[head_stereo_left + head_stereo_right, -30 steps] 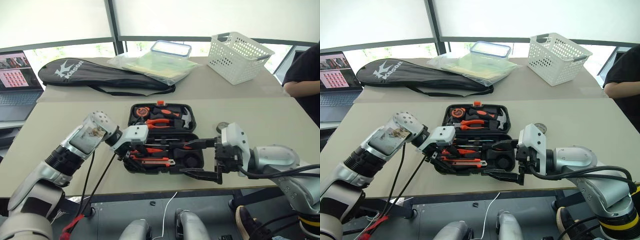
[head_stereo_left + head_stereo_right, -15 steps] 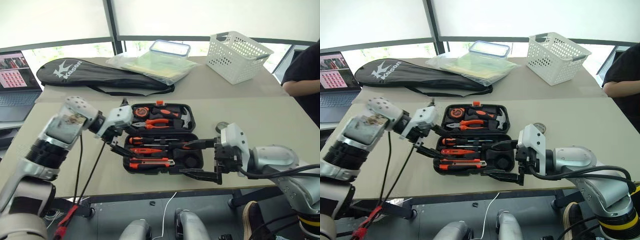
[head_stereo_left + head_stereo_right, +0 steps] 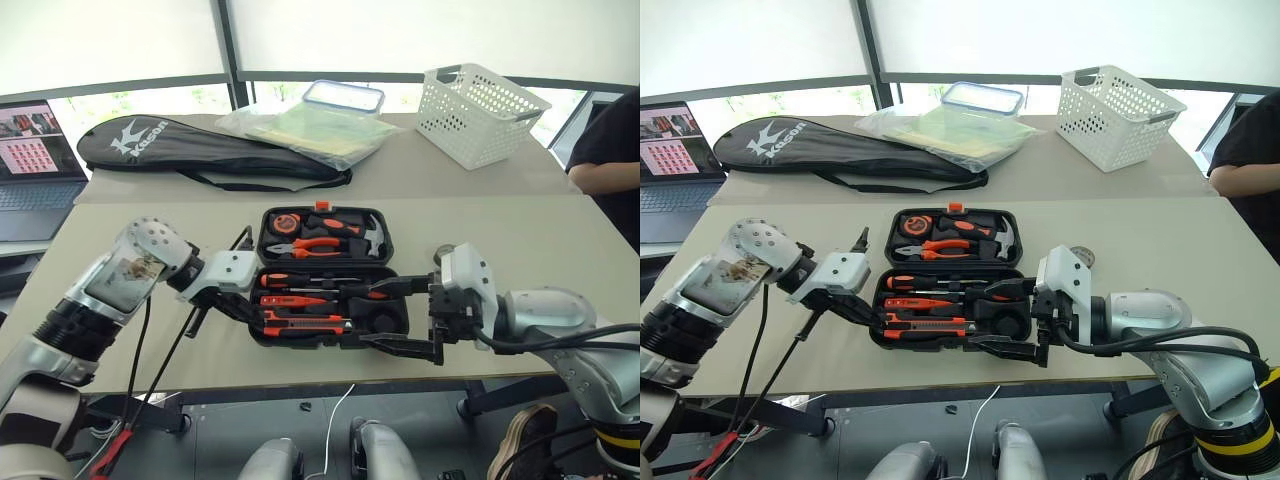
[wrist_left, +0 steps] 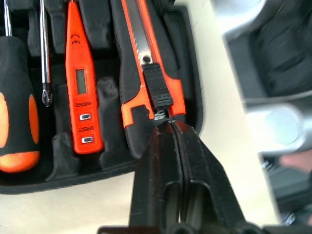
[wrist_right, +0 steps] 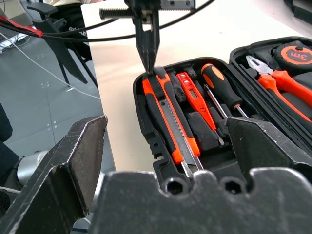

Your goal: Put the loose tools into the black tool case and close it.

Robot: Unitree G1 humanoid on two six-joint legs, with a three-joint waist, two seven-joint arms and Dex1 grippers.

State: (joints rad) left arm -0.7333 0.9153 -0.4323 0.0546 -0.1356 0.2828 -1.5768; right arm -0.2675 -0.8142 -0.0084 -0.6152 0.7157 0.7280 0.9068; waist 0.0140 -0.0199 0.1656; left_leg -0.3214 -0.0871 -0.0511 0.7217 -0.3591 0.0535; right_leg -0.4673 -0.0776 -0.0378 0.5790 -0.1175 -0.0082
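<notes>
Since a second ago my left gripper (image 3: pixel 243 309) has swung out from over the open black plastic clamshell tool case (image 3: pixel 325 275) to its near-left corner, and its fingers have come together. From the head, the case lies open mid-table, tools seated in its recesses; my right gripper (image 3: pixel 405 318) hangs spread wide at the case's near-right end. Along my left wrist, the closed tips press at the butt of the black-and-orange utility knife (image 4: pixel 152 73), beside the slim orange tester screwdriver (image 4: pixel 81 100). Along my right wrist, both fingers stand wide apart, framing the knife, tester and a black-and-orange-handled screwdriver (image 5: pixel 222 87).
</notes>
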